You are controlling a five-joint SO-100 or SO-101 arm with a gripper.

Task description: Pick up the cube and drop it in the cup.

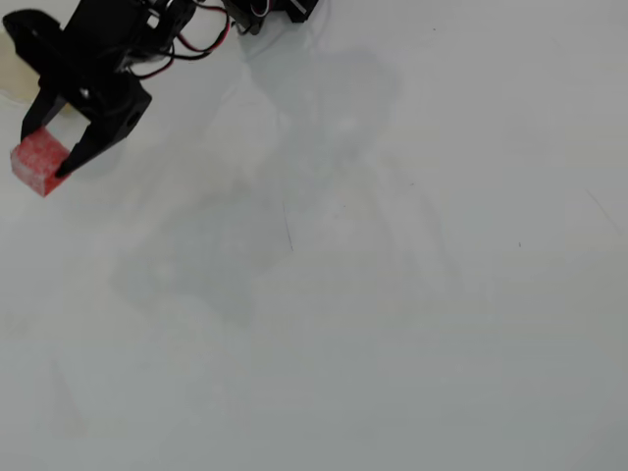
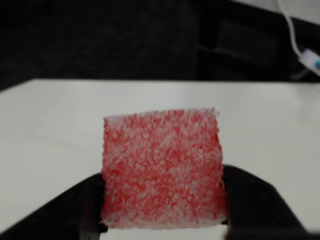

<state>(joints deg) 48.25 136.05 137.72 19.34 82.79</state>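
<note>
- While the gripper point(image 1: 45, 147) hung at the upper left of the overhead view, its two black fingers were clamped on the cube point(image 1: 39, 163), one on either side of it.
- The wrist view agreed: the cube point(image 2: 162, 170) filled the middle, pinched between dark jaws low on its left and right flanks, with white table point(image 2: 50, 130) behind it.
- The cube's place was therefore in the pincer, near the left edge of the overhead view; it was lifted clear of the table point(image 1: 392, 294).
- A cream curved shape, probably the cup point(image 1: 12, 74), showed at the left edge just behind the arm, mostly hidden by it.
- Judged from this, the cup lay near, back toward the arm's base, so the carry would be short and rearward.
</note>
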